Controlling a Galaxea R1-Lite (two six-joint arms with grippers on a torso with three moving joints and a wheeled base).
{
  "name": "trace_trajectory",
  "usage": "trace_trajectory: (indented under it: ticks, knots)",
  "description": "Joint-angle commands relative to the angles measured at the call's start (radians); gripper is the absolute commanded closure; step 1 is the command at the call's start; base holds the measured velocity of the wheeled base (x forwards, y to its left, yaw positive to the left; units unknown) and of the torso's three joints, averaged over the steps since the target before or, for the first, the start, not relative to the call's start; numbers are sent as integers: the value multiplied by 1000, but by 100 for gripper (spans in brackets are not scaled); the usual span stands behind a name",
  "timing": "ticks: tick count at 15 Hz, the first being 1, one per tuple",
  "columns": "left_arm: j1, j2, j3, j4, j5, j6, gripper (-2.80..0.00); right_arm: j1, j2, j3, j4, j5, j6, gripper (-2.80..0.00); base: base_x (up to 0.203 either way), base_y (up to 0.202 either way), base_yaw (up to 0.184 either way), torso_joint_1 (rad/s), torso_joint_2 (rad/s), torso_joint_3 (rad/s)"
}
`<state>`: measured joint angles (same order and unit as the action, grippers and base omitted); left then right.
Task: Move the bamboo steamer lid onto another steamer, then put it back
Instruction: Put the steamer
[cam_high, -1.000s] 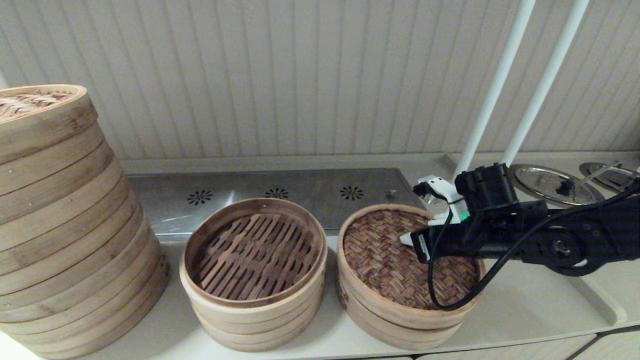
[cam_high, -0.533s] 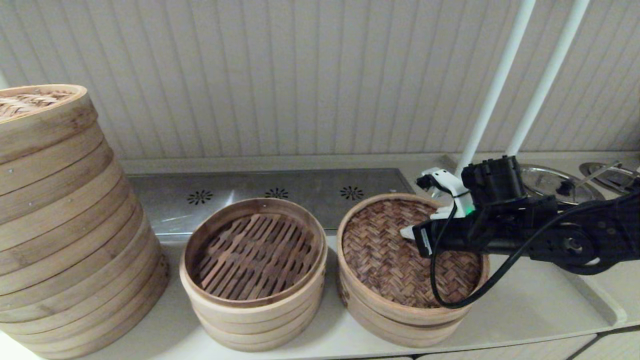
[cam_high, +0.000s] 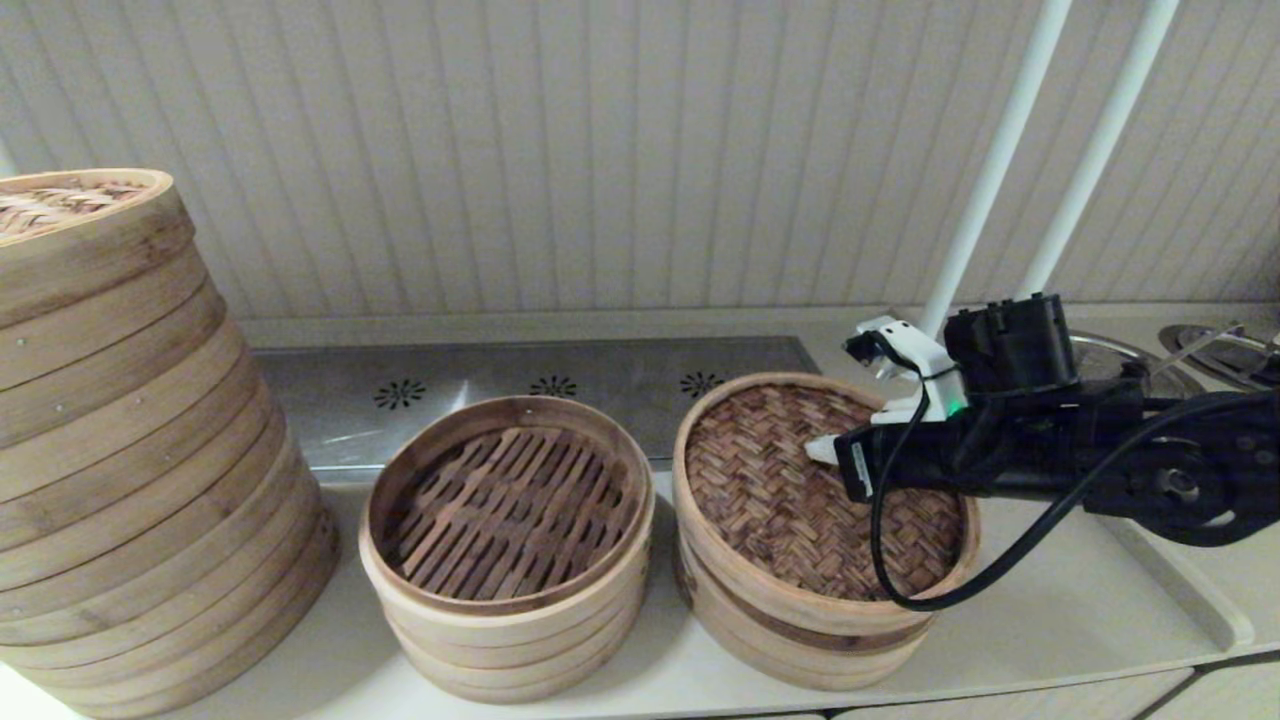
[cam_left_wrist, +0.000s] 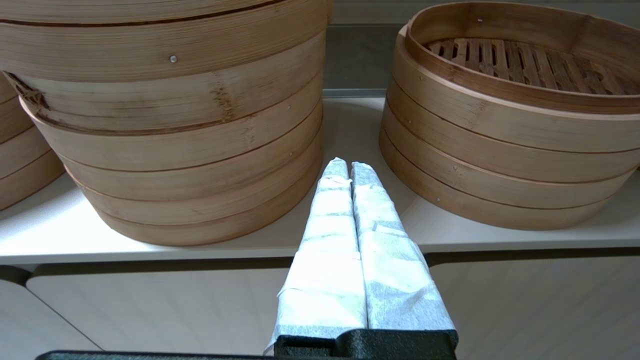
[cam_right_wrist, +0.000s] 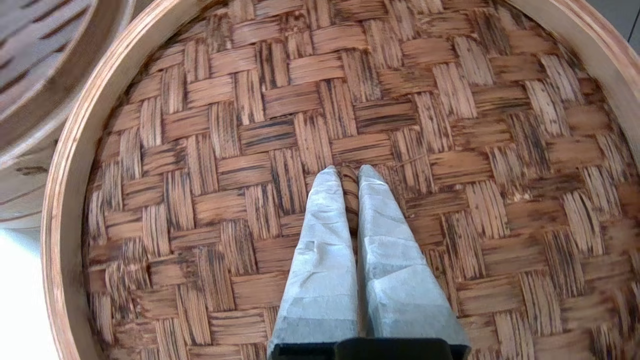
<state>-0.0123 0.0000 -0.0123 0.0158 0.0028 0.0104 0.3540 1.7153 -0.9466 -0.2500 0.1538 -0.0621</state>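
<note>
The bamboo steamer lid (cam_high: 790, 500), reddish-brown herringbone weave in a pale hoop, hangs slightly tilted just above a low steamer basket (cam_high: 800, 650) at the right. A dark gap shows under its front rim, and the basket's floor is hidden beneath it. My right gripper (cam_high: 815, 450) is over the lid's middle. In the right wrist view the gripper (cam_right_wrist: 350, 172) is shut on the small woven handle loop (cam_right_wrist: 350, 186) of the lid (cam_right_wrist: 250, 125). My left gripper (cam_left_wrist: 349, 167) is shut on nothing, low before the counter edge, and out of the head view.
An open several-tier steamer stack (cam_high: 505, 500) with wider slats stands in the middle, close beside the lid. A very tall wide stack (cam_high: 130, 450) fills the left. Two white poles (cam_high: 985, 180) and steel pot lids (cam_high: 1220, 350) stand behind my right arm. A steel panel (cam_high: 500, 385) lies behind.
My right gripper has risen with the lid in it. The lid came up off the low basket, opening a gap under its front rim.
</note>
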Motion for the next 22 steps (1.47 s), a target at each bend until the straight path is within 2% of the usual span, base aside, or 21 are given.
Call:
trace_trajectory:
  ticks: [1,12,16,22]
  knots:
    - [0,2,0,0,0,0,0,2,-13,-4,-2,2,1,0,0,0,0,0,0,0]
    - [0,2,0,0,0,-1,0,29,-80,-47,9,4,25,0,0,0,0,0,0,0]
    - [0,2,0,0,0,0,0,42,-70,-142,39,6,26,0,0,0,0,0,0,0]
    - [0,2,0,0,0,0,0,135,19,-360,165,5,27,0,0,0,0,0,0,0]
